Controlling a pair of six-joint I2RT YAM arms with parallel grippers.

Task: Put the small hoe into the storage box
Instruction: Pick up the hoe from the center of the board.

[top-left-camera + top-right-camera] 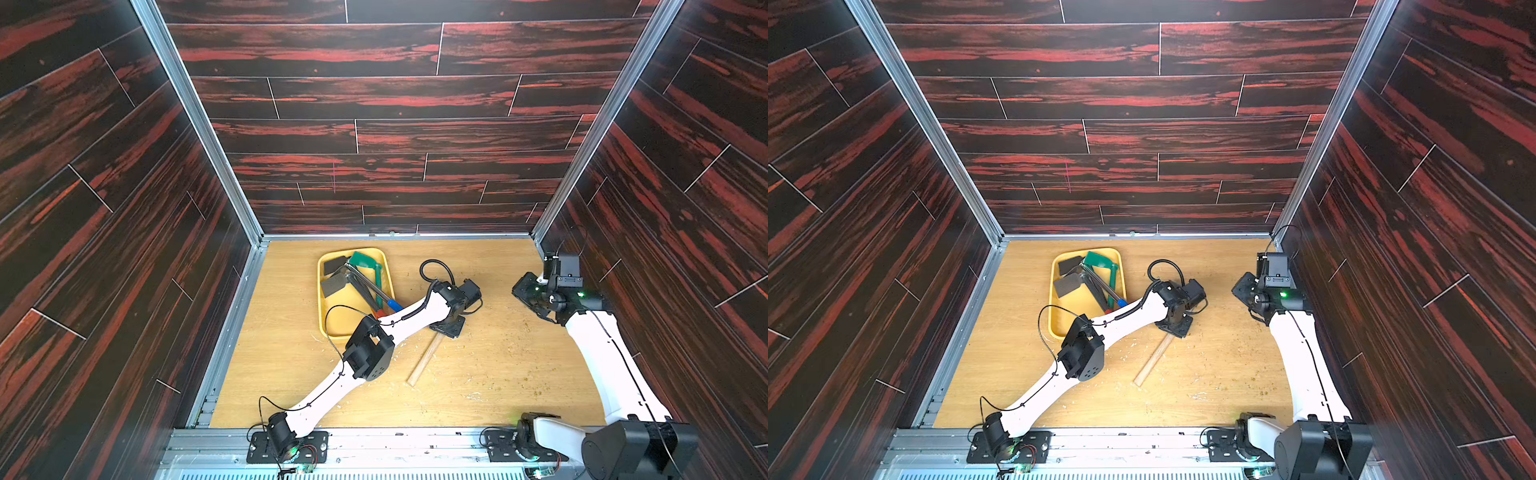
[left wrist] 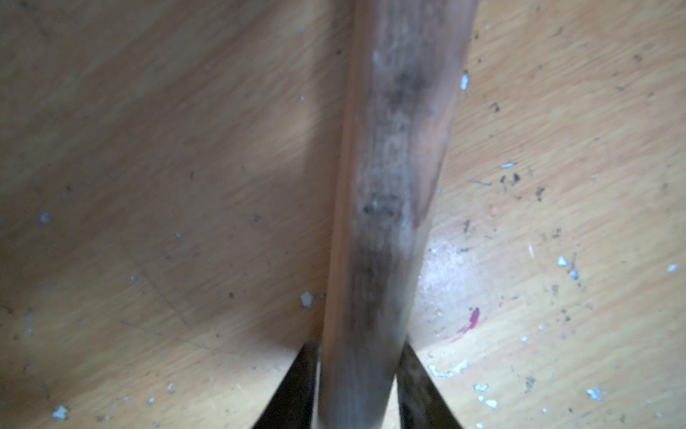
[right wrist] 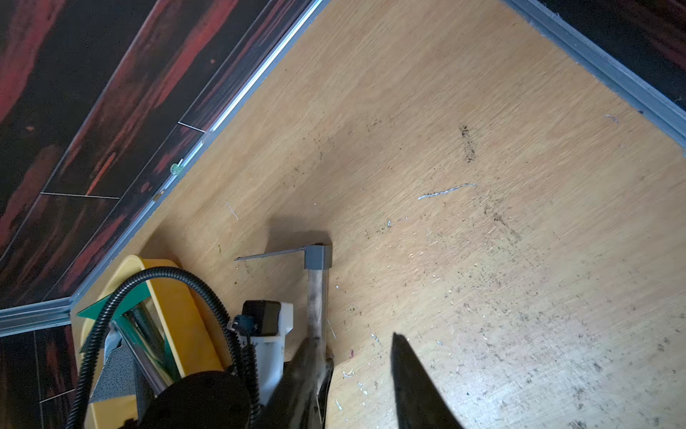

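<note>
Mid-table, right of the tray: the small hoe [image 1: 424, 361] lies on the wooden table [image 1: 519, 374], outside the storage box [image 1: 332, 328]. In both top views its pale handle slants toward the lower left of the frame.
Hoe head: hidden under the left arm's wrist in both top views. In the right wrist view the grey head [image 3: 317, 257] rests on the table, with its thin blade pointing toward the tray.
Left gripper [image 1: 451, 328]: positioned over the upper end of the handle. In the left wrist view both dark fingers [image 2: 297, 390] are beside the handle, one on each side, closing but not yet clamped on the small hoe.
Right gripper [image 1: 528, 293]: at the right edge of the table, well apart from the hoe. Its fingers [image 3: 419, 386] stand apart with bare table between them and hold nothing.
Storage box: sits in the upper left part of the table. It holds a green-framed tool [image 1: 368, 259], dark grey blades [image 1: 334, 286] and a blue-tipped handle [image 1: 394, 305]. The left arm crosses above its lower right corner.
Table surface: pale chips and dark specks are scattered across the centre and right.
</note>
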